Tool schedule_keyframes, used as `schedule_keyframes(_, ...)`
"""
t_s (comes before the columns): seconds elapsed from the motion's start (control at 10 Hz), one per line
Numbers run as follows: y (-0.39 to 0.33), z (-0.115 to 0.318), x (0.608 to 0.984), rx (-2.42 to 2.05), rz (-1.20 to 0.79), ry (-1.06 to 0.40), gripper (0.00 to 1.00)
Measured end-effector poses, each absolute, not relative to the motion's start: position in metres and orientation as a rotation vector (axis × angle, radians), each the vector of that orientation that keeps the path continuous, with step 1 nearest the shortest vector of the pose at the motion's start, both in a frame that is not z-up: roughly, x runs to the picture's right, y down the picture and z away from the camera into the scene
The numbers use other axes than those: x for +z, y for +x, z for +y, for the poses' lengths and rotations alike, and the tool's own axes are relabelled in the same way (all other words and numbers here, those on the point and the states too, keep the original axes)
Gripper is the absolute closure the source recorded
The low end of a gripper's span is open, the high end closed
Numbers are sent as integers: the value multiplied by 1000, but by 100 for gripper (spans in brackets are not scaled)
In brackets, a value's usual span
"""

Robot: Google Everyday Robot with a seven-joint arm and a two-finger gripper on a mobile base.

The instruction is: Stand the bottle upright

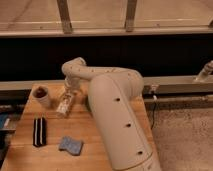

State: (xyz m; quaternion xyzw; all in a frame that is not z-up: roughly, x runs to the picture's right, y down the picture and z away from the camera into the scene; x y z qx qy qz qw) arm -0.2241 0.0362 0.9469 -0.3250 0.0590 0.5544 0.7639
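Wooden tabletop at the near left of the scene, with a dark wall band and window frames behind. Rising from the near right, a thick cream arm, bending over the tabletop and reaching toward the far left. At its end the hand, low over the far part of the tabletop, right at the far end of the bottle. Hand released, jaws spread wide, not clamped on anything; no telling whether a finger touches the bottle. Bottle not upright: down on the wood, slanted, far end tucked under the hand and near end pointing toward the near left. Just left of the bottle, a short white cup with a dark reddish inside, standing upright, close to the bottle but apart from it. Nearer and to the left, a flat black striped object, lying lengthwise near to far. To its right, near the arm, a blue-grey sponge, flat on the wood.
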Motion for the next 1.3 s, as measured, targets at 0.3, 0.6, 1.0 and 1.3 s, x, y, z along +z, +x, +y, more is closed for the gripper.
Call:
schedule_keyframes(0.3, -235, 29, 952, 1188, 101, -700, 20)
schedule_keyframes(0.6, -236, 23, 957, 1183, 62, -690, 20)
schedule_keyframes(1.0, -236, 21, 965, 1178, 68, -686, 20)
schedule_keyframes(1.3, -246, 24, 974, 1159, 91, -696, 20)
